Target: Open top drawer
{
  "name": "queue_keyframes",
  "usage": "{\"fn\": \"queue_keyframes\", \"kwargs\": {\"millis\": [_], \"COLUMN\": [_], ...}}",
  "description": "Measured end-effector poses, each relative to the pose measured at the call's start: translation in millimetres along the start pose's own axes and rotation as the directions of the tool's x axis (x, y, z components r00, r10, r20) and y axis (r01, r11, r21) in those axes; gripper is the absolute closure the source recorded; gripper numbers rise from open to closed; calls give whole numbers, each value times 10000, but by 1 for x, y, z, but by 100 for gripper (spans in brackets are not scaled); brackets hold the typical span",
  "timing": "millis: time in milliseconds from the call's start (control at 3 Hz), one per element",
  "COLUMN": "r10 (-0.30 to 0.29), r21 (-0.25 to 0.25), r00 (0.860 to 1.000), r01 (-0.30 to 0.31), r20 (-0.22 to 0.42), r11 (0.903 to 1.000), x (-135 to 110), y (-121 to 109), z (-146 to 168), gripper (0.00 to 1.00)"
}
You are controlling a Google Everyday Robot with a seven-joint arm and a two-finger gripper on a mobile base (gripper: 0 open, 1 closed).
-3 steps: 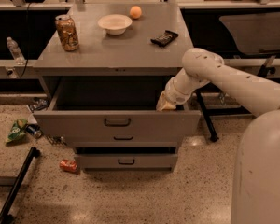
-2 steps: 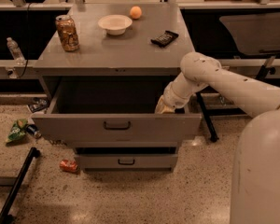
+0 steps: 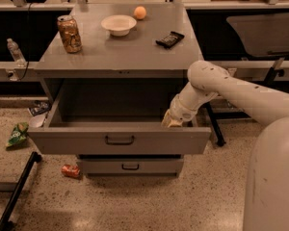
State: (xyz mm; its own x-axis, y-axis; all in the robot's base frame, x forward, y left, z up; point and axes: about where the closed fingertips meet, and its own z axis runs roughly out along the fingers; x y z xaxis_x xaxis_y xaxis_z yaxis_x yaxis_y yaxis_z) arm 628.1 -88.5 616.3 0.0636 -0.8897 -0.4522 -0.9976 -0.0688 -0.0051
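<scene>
The top drawer (image 3: 86,141) is a wide grey metal drawer pulled far out of the cabinet, its deep grey box open to view. A small dark bar handle (image 3: 119,140) sits at the centre of its front. My gripper (image 3: 171,121) reaches down into the drawer's right side, just behind the front panel, at the end of my white arm (image 3: 216,83). A shorter, narrower grey drawer (image 3: 130,166) sits shut below it.
On the cabinet top (image 3: 120,47) stand a can (image 3: 69,33), a white bowl (image 3: 118,24), an orange fruit (image 3: 140,12) and a dark snack bar (image 3: 169,39). On the floor lie a green bag (image 3: 18,134), a crushed can (image 3: 70,171) and a black bar (image 3: 15,191). A bottle (image 3: 14,51) stands at the left.
The top drawer has slid a little further out toward the camera. My gripper has moved with it, staying inside its right front corner.
</scene>
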Motion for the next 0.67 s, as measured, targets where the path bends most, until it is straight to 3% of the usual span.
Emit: {"fn": "queue_keyframes", "kwargs": {"millis": [333, 667], "r10": [527, 1207], "r21": [-692, -1442], "r00": [9983, 9915], "r01": [-508, -1127], "r20": [262, 480], "r11": [9963, 9831], "x": [-4, -12], "y": [31, 66], "z": [10, 20], "gripper": [100, 100]}}
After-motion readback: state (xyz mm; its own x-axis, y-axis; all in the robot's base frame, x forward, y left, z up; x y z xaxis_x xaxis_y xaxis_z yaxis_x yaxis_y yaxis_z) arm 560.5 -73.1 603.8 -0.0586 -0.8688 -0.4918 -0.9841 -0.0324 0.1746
